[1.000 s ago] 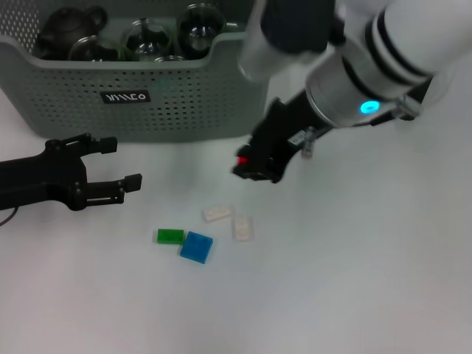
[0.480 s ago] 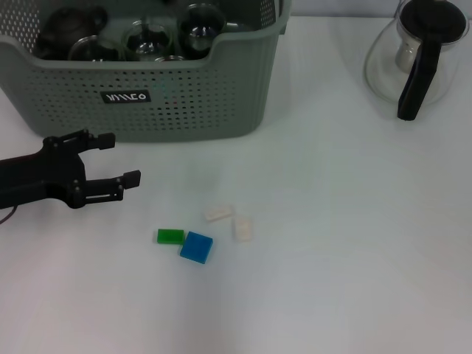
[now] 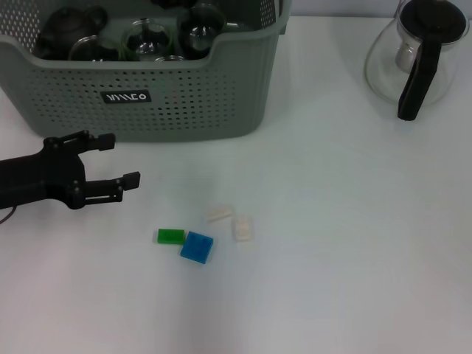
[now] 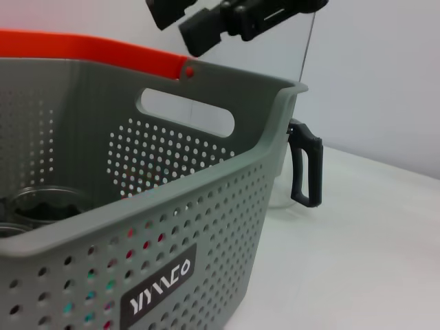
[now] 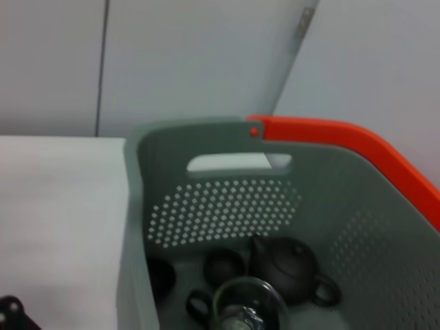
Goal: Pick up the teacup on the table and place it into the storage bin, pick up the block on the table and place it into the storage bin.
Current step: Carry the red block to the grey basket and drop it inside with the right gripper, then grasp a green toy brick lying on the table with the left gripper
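Jaws of the left gripper [image 3: 110, 160] stand open and empty, pointing across the desk [image 3: 339, 243] just in front of the storage bin [image 3: 147, 96]. Nearest the robot, four small blocks lie in front of the bin: a blue block [image 3: 197, 247] touching a green block [image 3: 170, 236], with two white blocks [image 3: 230, 221] just beside them. To take one cleanly, the jaws should probably come straight down over a single block, clear of its neighbours. The left arm lies low and level, its forearm reaching in from the desk's left side. Inside the bin sit a dark teapot [image 5: 292, 265] and glass cups [image 3: 147, 37]. Right of the bin stands a glass pitcher [image 3: 417, 51]. The right gripper is in sight above the bin.
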Controlling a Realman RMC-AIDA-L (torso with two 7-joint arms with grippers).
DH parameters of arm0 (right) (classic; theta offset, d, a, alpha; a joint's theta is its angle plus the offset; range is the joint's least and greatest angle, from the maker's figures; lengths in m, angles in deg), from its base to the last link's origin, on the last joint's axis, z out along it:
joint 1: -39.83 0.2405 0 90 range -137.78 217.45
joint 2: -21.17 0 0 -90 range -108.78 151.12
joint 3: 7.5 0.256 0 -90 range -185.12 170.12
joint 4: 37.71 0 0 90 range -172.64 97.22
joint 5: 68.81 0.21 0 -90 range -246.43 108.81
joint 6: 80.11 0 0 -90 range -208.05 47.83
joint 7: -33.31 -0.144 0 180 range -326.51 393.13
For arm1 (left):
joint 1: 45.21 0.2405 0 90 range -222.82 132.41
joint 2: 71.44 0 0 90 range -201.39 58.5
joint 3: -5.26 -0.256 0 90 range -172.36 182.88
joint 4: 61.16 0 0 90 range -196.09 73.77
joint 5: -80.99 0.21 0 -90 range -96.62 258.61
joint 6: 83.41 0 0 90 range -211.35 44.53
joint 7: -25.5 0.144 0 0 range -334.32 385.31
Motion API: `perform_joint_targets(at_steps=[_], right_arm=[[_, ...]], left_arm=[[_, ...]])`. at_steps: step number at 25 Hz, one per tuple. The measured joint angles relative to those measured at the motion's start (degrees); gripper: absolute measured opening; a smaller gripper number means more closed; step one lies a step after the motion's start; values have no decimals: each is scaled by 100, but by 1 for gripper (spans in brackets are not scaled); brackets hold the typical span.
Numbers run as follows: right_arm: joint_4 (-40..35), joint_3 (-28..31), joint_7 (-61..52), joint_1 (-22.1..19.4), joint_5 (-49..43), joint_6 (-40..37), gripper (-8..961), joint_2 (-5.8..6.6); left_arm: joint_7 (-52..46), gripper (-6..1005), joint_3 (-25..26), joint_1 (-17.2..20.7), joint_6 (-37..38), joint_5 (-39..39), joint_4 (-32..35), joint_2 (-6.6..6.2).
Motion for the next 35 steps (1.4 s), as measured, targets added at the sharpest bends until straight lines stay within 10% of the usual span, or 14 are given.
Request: perform_joint_targets(at_steps=[10, 18, 35], right_arm=[[-2347, -3, 518, -1952, 1091, -1584, 597, 11], [-2842, 60, 582, -3123, 1581, -2932, 857, 16], [-1273, 470, 385, -2939, 1303, -2947, 946, 11]], left_arm=[[-174, 880, -72, -203, 734, 533, 580, -86], [-566, 875, -258, -597, 1408, 1135, 1146, -81], [-1767, 874, -2216, -1012, 1338, 2656, 3211, 629]])
